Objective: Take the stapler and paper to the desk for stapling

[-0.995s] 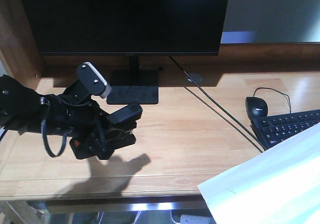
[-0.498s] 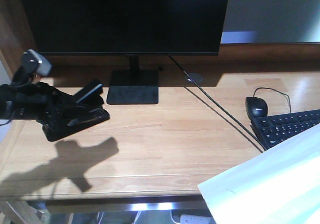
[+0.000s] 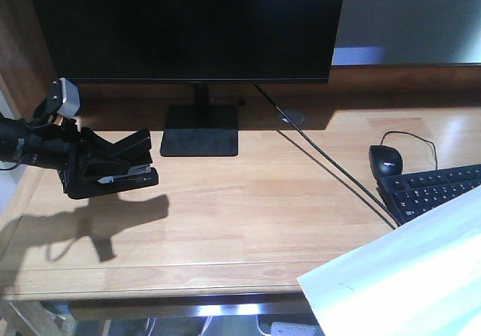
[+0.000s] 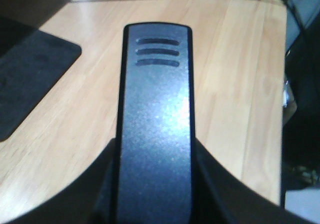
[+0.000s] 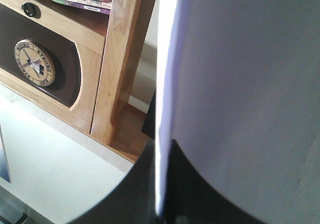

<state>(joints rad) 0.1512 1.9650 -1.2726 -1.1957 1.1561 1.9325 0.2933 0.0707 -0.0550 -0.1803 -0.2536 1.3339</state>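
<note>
Hovering above the desk [image 3: 263, 201], left tool [image 3: 101, 172] grips stapler [image 4: 155, 114]; right tool [image 5: 160, 184] grips paper [image 3: 406, 276].

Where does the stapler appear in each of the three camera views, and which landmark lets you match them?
Front view: the stapler is at the far left, held over the desk.
Left wrist view: it fills the centre, seen from above.
Right wrist view: not in it; the paper fills most of the frame.
Shared landmark: the monitor base, the dark slab at the left of the left wrist view.
</note>
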